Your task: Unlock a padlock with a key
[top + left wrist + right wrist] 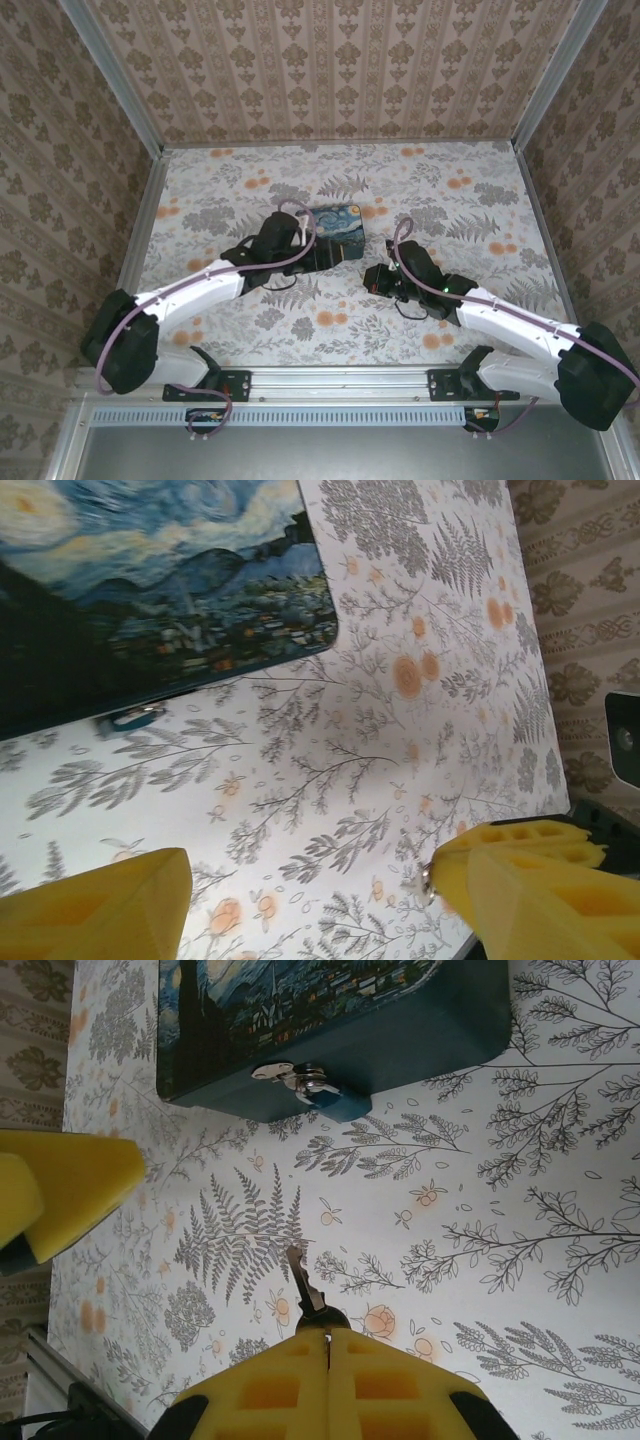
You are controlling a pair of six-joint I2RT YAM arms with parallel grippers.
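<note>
**Key pinched in the right gripper, padlock hanging on the painted box**

From the top external camera, the left gripper [298,256] is hovering at the near side of the starry-night box [340,228]. The box is lying flat near the middle of the floral table [450,200]. The right gripper [376,278] is pointing toward the box's near right side, a little apart from it.

In the left wrist view, the two yellow fingers [90,910] are standing wide apart over bare tabletop with nothing between them. The box's painted lid and rounded corner are sitting at the upper left.

In the right wrist view, the yellow pads [270,1395] are pressing tightly together, gripping the key [303,1282] by its head. The key is showing as a slim, dull-grey metal blade, poking out from the fingertips and slanting slightly, aimed toward the box above the table. The padlock [295,1078] is hanging against the box's dark teal side wall, near its lower edge. It is looking tiny and silvery, with a pale round part on the left and a bluish tinge.
</note>
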